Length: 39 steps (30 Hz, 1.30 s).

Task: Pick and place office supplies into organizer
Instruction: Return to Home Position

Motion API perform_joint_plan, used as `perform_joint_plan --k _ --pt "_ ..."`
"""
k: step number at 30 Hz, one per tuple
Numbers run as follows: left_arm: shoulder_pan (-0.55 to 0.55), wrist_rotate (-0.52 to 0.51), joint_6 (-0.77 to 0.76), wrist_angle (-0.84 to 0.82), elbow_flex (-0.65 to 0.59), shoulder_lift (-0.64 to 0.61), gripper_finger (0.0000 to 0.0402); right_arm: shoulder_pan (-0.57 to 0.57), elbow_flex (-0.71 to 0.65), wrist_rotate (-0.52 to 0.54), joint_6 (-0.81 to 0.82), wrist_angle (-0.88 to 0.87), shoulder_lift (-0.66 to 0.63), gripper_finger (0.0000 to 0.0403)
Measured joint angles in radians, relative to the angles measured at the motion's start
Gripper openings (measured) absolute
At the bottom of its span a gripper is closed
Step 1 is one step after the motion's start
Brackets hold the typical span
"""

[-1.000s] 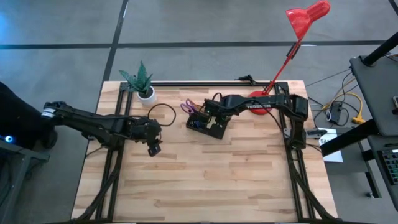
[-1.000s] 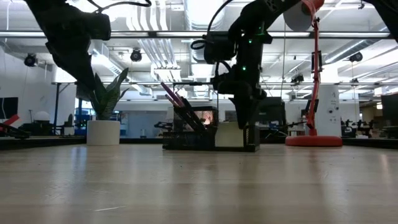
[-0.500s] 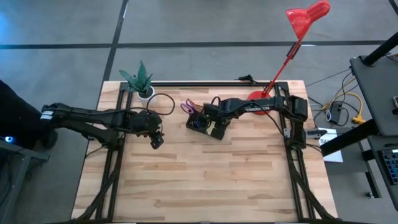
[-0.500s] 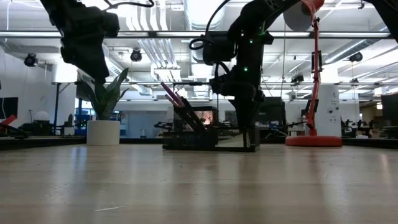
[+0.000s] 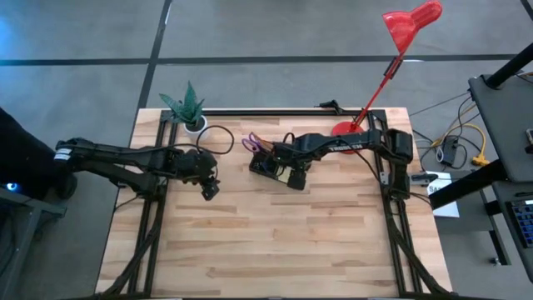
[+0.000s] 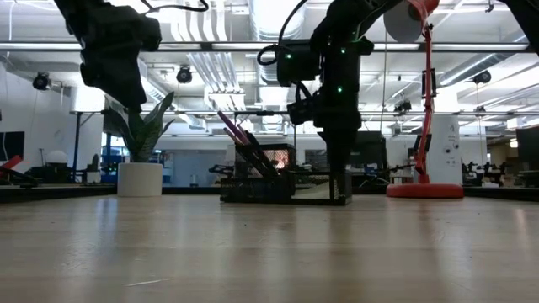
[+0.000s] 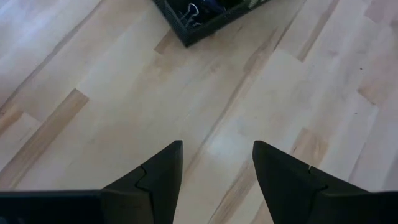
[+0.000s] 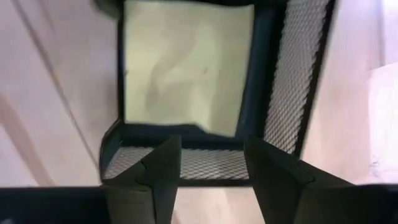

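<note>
Right pincer (image 8: 208, 146): fingers apart, gripped nothing, hovered just over the organizer (image 8: 292, 81).
Yellow sticky-note pad (image 8: 186, 62): lay flat inside a mesh-walled compartment of the organizer, under the right pincer.
Left pincer (image 7: 217, 149): fingers apart, empty, hung above bare worktop (image 7: 93, 93), near the organizer's left-arm side.
Scissors (image 5: 250, 142): purple handles stuck out of the organizer's far end.

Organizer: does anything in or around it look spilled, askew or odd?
Nothing spilled. The organizer sits angled to the table edges; the sticky-note pad lies flat inside, under the right gripper. The left gripper waits apart.
</note>
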Motion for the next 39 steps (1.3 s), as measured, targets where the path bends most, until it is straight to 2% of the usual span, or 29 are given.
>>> perform_joint_plan --k 4,11,15,18,22,26,32,36,39 --pt "0.000 0.009 0.078 0.007 -0.002 0.000 0.0180 0.006 0.000 0.011 -0.060 -0.036 0.000 0.0169" --pt "0.011 -0.001 0.298 0.056 -0.015 0.006 0.0180 0.021 0.025 0.068 0.135 -0.145 -0.002 0.0169" --pt "0.014 -0.001 0.331 0.078 -0.020 0.006 0.0180 0.042 0.059 0.081 0.158 -0.136 -0.002 0.0169" --pt "0.014 0.000 0.301 0.077 -0.020 0.006 0.0180 0.072 0.090 0.131 0.112 -0.130 -0.003 0.0168" --pt "0.014 0.001 0.282 0.103 -0.022 0.007 0.0180 0.124 0.114 0.267 0.025 -0.107 -0.029 0.0163" --pt "0.014 0.003 0.174 0.182 -0.025 0.012 0.0180 0.184 0.112 0.347 -0.022 -0.081 -0.076 0.0158" --pt "-0.011 0.058 -0.100 0.357 -0.022 0.031 0.0180 0.352 0.063 0.363 0.026 -0.093 -0.213 0.0155" --pt "-0.067 0.062 -0.139 0.422 0.017 0.016 0.0180 0.459 0.008 0.362 0.126 -0.100 -0.331 0.0153" --pt "-0.092 0.078 -0.141 0.422 0.053 -0.007 0.0180 0.500 -0.035 0.308 0.265 -0.107 -0.421 0.0149"
